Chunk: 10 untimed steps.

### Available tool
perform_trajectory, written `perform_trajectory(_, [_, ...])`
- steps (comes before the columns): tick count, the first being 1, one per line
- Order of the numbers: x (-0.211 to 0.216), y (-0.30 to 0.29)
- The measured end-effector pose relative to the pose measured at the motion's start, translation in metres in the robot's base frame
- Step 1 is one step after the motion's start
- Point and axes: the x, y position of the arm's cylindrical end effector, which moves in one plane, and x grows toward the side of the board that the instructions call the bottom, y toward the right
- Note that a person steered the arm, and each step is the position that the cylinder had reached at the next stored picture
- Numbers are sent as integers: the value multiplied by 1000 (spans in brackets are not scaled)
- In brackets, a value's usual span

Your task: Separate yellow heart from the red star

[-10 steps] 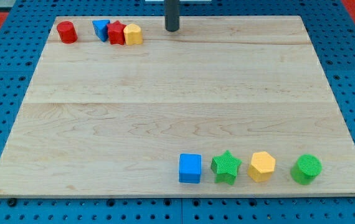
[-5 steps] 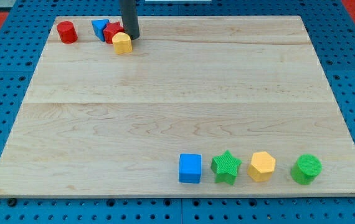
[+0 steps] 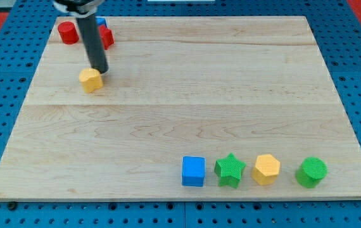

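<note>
Though my tip (image 3: pixel 99 70), a bare rod with no claw, touches the yellow heart (image 3: pixel 91 80) at its one o'clock, the red star (image 3: pixel 106 37) sits well apart: separation looks done.

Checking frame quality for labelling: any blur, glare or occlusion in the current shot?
Camera view: lighting even, no glare on the board; my tip slightly motion-blurred, touching the yellow heart; rod hides most of the blue block and part of the red star.

My tip (image 3: pixel 100 69) touches yellow heart (image 3: pixel 90 80) at its 1 o'clock; red star (image 3: pixel 106 37) sits apart at 12, partly behind rod, red cylinder (image 3: pixel 68 32) left, on tabletop (image 3: pixel 180 114).
</note>
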Motion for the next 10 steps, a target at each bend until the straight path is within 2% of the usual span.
perform_trajectory(1, [9, -34])
perform_trajectory(2, [26, -33])
perform_trajectory(5, [80, 10])
perform_trajectory(7, [80, 49])
perform_trajectory(10, [94, 54])
